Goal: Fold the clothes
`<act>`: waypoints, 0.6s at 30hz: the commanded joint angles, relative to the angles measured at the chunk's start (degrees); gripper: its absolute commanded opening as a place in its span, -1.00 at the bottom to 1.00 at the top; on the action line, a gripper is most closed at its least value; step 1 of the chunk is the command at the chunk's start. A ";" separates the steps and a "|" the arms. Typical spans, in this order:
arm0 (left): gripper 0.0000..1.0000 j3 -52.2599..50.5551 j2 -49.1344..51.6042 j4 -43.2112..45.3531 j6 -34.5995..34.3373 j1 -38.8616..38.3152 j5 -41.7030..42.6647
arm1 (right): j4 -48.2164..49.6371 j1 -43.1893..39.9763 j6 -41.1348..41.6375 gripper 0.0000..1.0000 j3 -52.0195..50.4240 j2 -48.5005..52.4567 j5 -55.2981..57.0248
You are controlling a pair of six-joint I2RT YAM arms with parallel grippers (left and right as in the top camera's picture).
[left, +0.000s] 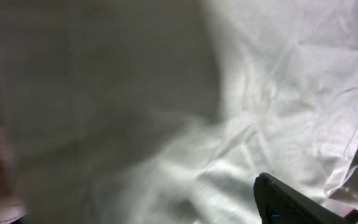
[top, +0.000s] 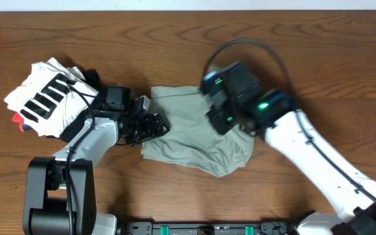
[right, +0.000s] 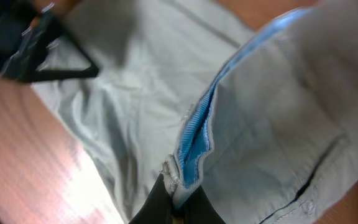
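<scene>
**Mid-fold: right arm has the lined edge, left gripper open**

Shorts [top: 188, 140] lie crumpled mid-table [top: 305, 52], between the two arms. The striped garment [top: 44, 98] sits well apart, far left.

Right gripper [right: 174, 205]: clamped on a seam edge where the pale blue lining [right: 194, 134] shows. That edge is lifted, with the pocket slit [right: 312, 177] just beside it.

Left gripper [top: 154, 125]: at the shorts' left edge. Its wrist view is all blurred cloth, but it's open, not pinching.

To do this step well:
- carry the lifted edge low and flat across
- pin the left edge so the pile doesn't drag
- release only once the edges line up

Orientation: the heap is roughly squarish, long axis loosely far-left to near-right. The lined edge, likely the waistband, is on the right arm's side. Legs not discernible.
</scene>
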 commanded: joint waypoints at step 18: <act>0.96 -0.20 -0.42 -0.61 0.57 -0.07 -7.87 | 1.01 -2.91 7.61 -0.98 2.12 -0.96 13.70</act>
